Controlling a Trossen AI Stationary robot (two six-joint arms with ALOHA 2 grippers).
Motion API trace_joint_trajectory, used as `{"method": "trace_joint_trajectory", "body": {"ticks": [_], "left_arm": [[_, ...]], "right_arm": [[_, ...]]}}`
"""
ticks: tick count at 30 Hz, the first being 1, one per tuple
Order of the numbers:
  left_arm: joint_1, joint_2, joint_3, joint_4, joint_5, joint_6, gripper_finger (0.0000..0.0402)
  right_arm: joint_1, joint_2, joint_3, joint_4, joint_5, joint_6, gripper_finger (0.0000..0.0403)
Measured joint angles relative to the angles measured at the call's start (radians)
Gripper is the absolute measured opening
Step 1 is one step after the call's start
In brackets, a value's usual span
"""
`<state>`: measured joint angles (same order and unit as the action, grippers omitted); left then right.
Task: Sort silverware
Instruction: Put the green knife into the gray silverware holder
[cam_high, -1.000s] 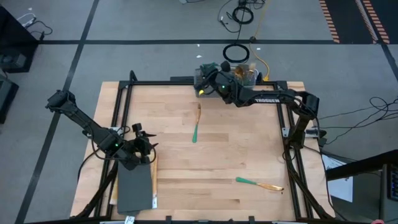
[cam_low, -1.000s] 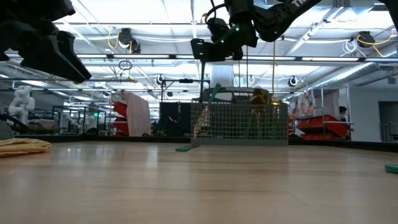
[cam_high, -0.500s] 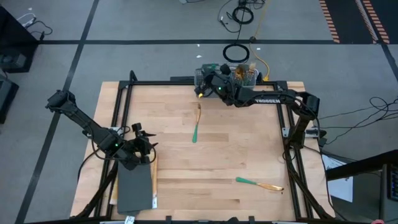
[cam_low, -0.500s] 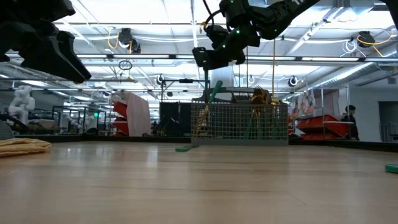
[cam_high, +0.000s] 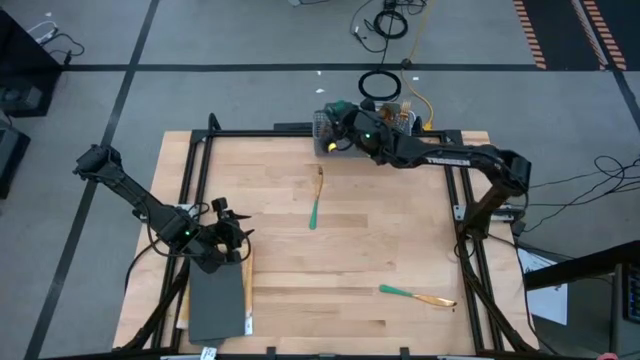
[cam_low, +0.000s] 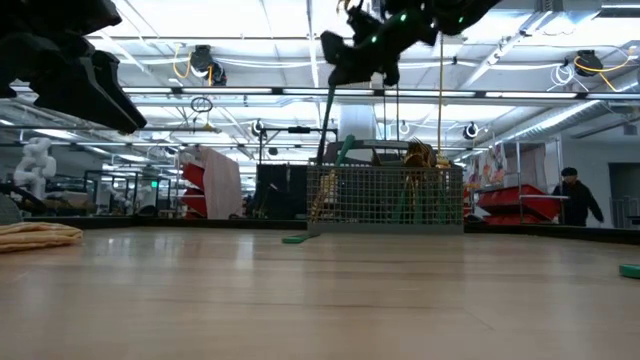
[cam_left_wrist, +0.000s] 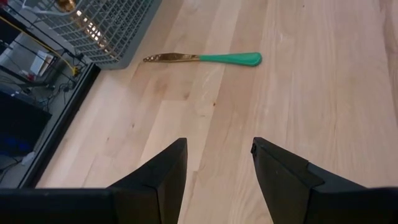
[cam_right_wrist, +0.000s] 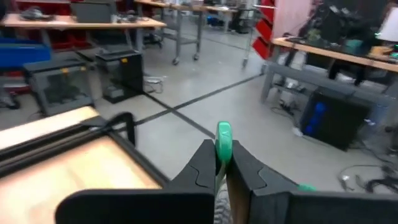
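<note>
Right wrist view: right pincer clamps a teal handle, seemingly upright between its fingers.

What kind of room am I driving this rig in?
Most likely a robotics lab or workshop: rows of workbenches with equipment, red storage bins on racks, strip lights overhead, and cables lying on the taped grey floor.

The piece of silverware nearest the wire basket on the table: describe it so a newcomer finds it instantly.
Start at the grey wire basket on the table's far edge. Just in front of it lies a knife, gold head toward the basket, teal handle pointing away. The other loose piece lies near the table's right front.
</note>
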<state>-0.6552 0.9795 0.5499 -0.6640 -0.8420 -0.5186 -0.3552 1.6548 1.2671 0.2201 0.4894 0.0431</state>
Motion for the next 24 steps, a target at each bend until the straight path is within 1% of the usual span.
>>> {"method": "trace_joint_trajectory", "body": {"ticks": [4, 7, 9, 14, 18, 21, 24], "left_arm": [[0.000, 0.000, 0.000, 0.000, 0.000, 0.000, 0.0190], [0.000, 0.000, 0.000, 0.002, 0.000, 0.000, 0.0190], [0.000, 0.000, 0.000, 0.005, 0.000, 0.000, 0.0190], [0.000, 0.000, 0.000, 0.018, 0.000, 0.000, 0.0190], [0.000, 0.000, 0.000, 0.028, 0.000, 0.000, 0.0190], [0.000, 0.000, 0.000, 0.027, 0.000, 0.000, 0.0190], [0.000, 0.000, 0.000, 0.027, 0.000, 0.000, 0.0190]], "right_arm": [[-0.012, -0.054, 0.000, -0.112, -0.044, 0.047, 0.0000], [-0.026, -0.064, 0.000, -0.181, -0.046, 0.078, 0.0000], [-0.037, -0.064, 0.000, -0.214, -0.065, 0.095, 0.0000], [-0.076, -0.031, 0.001, -0.241, -0.148, 0.115, 0.0000], [-0.104, -0.007, 0.001, -0.256, -0.241, 0.141, 0.0003], [-0.112, -0.002, 0.001, -0.266, -0.278, 0.145, 0.0025], [-0.115, -0.008, 0.001, -0.246, -0.284, 0.080, 0.0073]]}}
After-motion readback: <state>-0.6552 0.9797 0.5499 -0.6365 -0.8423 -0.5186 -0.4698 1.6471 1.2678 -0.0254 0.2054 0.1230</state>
